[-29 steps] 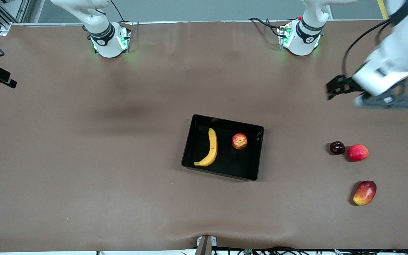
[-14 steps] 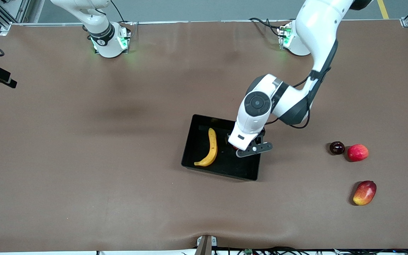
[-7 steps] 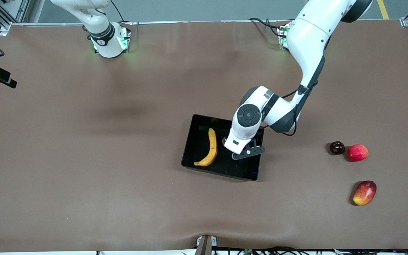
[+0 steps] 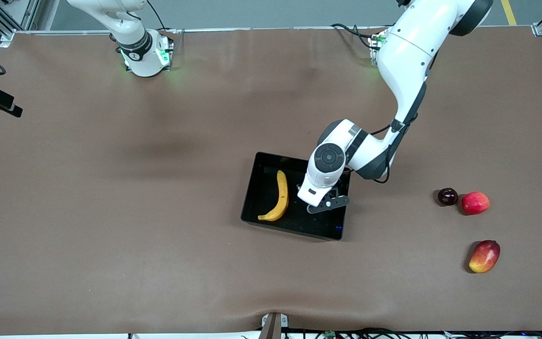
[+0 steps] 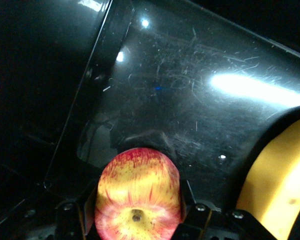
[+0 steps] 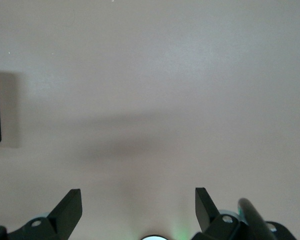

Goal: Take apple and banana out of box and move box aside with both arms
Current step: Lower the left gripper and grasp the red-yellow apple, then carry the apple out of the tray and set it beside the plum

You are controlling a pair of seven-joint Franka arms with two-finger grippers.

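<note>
**Operator:** Status of the end effectors?

**Arm:** Left end effector [image 5: 138, 204] is down in the box [image 4: 252, 188]. Its jaws are drawn partway in, with a pad against each flank of the apple [image 5: 137, 175]. Right end effector [image 6: 137, 196] waits wide open and empty over bare surface [image 4: 158, 235].

**Operator:** Where's the fruit?

**Arm:** Both are on the box floor. In the front view the apple is at three o'clock from the banana [image 4: 280, 197], hidden under my wrist.

**Operator:** Handling?

**Arm:** My judgement: the apple is firm, light and smooth-skinned. It should be held across its widest girth, with moderate squeeze so it neither rolls out nor bruises. The banana is softer and should be taken mid-length, across its width.

**Operator:** Orientation?

**Arm:** The apple's stem dimple faces up toward my wrist. The banana's long axis runs twelve to six, and its near tip hooks toward seven.
</note>
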